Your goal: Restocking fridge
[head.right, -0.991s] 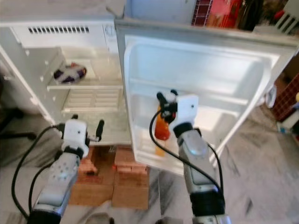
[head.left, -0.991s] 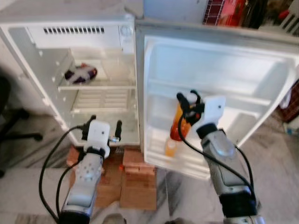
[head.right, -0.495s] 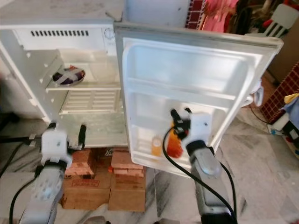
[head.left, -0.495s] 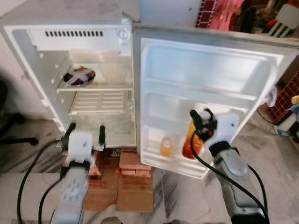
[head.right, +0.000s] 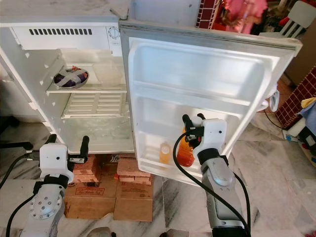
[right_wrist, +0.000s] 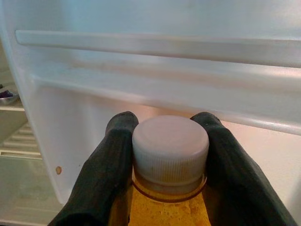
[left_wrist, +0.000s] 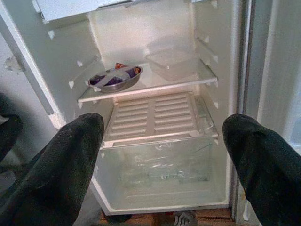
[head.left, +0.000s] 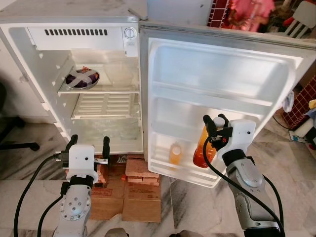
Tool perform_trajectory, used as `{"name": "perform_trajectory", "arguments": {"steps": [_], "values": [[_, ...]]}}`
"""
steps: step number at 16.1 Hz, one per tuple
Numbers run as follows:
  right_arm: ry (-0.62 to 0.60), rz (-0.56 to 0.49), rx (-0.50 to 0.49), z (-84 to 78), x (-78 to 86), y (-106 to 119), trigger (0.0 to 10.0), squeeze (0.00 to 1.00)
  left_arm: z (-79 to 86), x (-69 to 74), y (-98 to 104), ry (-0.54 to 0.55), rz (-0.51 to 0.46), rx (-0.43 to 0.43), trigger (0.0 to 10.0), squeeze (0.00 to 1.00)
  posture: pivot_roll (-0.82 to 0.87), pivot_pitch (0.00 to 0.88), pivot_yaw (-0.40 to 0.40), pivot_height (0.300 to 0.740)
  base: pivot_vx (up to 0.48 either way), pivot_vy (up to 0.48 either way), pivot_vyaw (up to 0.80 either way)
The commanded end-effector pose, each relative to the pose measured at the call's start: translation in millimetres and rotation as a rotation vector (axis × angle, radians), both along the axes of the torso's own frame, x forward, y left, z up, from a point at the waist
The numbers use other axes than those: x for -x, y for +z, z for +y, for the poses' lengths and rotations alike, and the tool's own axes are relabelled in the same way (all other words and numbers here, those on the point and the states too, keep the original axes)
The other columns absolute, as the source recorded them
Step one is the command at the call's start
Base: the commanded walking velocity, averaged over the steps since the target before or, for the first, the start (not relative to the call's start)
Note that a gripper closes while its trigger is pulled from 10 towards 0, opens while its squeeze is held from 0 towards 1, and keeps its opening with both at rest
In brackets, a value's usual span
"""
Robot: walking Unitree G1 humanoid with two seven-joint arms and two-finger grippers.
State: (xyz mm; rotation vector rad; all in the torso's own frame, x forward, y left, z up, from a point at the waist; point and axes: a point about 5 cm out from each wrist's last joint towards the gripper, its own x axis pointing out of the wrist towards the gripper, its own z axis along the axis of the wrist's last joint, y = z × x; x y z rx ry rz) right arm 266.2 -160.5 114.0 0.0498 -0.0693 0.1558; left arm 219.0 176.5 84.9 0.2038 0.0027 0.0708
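Nearest the robot, the left claw (head.left: 89, 144) hangs low before the open fridge (head.left: 29, 64), its fingers spread apart and holding nothing. Under the fridge sit stacked bricks (head.left: 140, 173) on cardboard boxes (head.left: 140, 210).

A little farther out, the right claw (head.left: 215, 124) is clamped on the neck of an orange bottle (head.left: 201, 150), its fingers (right_wrist: 110, 160) pressed against either side of the white cap (right_wrist: 170, 143). The bottle stands upright in the lower door shelf (head.left: 185, 173), just beside a smaller orange bottle (head.left: 175, 154) already resting there.

Farther back, on the upper shelf inside the fridge, a bowl (head.left: 82, 78) sits next to a clear plastic container (left_wrist: 173, 63); the wire rack (left_wrist: 153, 117) below is bare.

The step in hand looks like setting this bottle into the door. Whether its base rests fully on the shelf floor cannot be told. The next move calls for spreading the right claw and drawing straight back, without tipping the bottle or knocking its neighbour.
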Motion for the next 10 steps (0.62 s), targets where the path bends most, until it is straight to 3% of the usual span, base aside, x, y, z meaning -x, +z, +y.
{"name": "perform_trajectory", "arguments": {"steps": [1, 7, 10], "values": [[-0.002, -0.035, -0.007, -0.4, 0.2, 8.9, 10.0, 0.0, 0.6, 0.1, 3.8, -0.003, -0.008, -0.004, 10.0, 0.0, 0.12, 0.047, -0.015, 0.705, 0.0, 0.0, 0.0], [0.008, -0.033, -0.006, 0.0, 0.3, 9.4, 10.0, 0.0, 4.3, -4.2, 7.5, 0.005, -0.013, -0.011, 10.0, 0.0, 0.12, 0.054, -0.017, 0.63, 0.0, 0.0, 0.0], [0.016, -0.03, 0.001, 2.2, 0.6, 7.6, 10.0, 0.0, 2.5, -4.7, 7.2, 0.0, -0.015, -0.011, 10.0, 0.0, 0.12, 0.053, -0.017, 0.625, 0.0, 0.0, 0.0]]}}
